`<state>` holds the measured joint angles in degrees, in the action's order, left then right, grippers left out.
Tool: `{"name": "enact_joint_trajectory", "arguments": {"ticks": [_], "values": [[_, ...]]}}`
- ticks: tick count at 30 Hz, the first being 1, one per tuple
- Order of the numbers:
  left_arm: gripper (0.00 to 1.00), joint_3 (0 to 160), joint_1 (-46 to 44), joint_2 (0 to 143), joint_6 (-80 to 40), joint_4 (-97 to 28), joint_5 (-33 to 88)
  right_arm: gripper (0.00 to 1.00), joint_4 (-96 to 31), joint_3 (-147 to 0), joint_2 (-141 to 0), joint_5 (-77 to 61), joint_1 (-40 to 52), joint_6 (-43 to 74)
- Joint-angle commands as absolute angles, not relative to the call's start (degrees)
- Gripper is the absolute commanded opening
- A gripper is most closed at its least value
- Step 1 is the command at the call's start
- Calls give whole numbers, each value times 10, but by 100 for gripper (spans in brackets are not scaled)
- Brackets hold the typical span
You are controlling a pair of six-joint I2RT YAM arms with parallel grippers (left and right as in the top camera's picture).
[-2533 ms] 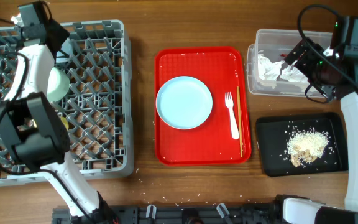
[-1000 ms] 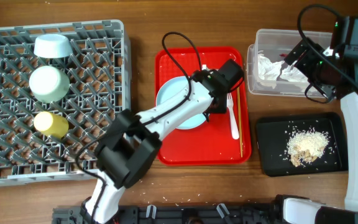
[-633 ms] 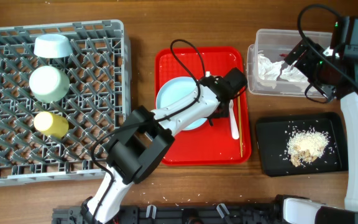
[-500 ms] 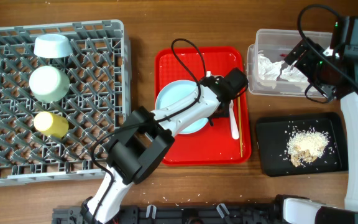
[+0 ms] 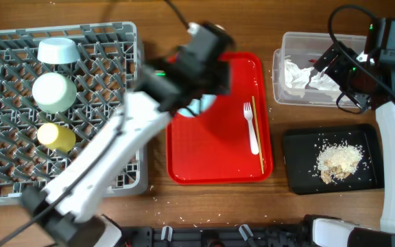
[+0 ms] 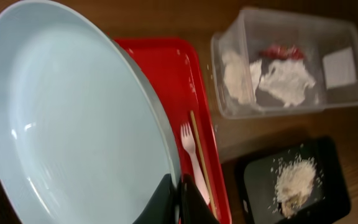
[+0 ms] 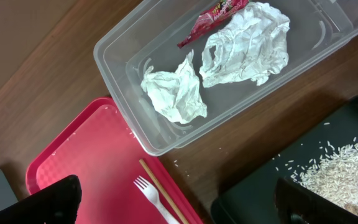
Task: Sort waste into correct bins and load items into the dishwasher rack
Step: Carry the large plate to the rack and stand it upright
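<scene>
Your left gripper [image 6: 176,194] rim-pinches the round light blue plate [image 6: 73,124], tilted presumably to slot into the grey pegged plastic rack [image 5: 5,144]; right gripper [image 7: 188,199] gapes wide.

No legible text found on my inspection. The red wrapper [image 7: 211,20] in the clear tub [image 7: 123,68] bears yellow print, too small to read. The white label [image 6: 339,66] on that tub shows no readable marks.
</scene>
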<state>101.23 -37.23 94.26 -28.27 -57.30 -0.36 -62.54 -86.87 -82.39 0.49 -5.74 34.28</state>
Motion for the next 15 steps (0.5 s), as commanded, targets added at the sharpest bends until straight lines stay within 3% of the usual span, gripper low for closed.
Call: {"name": "enact_joint_trajectory", "arguments": {"ticks": [1, 7, 11, 15], "values": [[4, 1018, -269, 898, -224, -579, 106, 100, -624, -876, -827, 14, -58, 347], [4, 1018, 2, 944, -116, -573, 454, 100, -624, -876, -827, 14, -58, 347], [4, 1018, 99, 1022, -106, -550, 601, 100, -624, -876, -827, 14, -58, 347], [4, 1018, 134, 1094, -107, -502, 705, 100, -624, -876, -827, 14, -58, 347]]}}
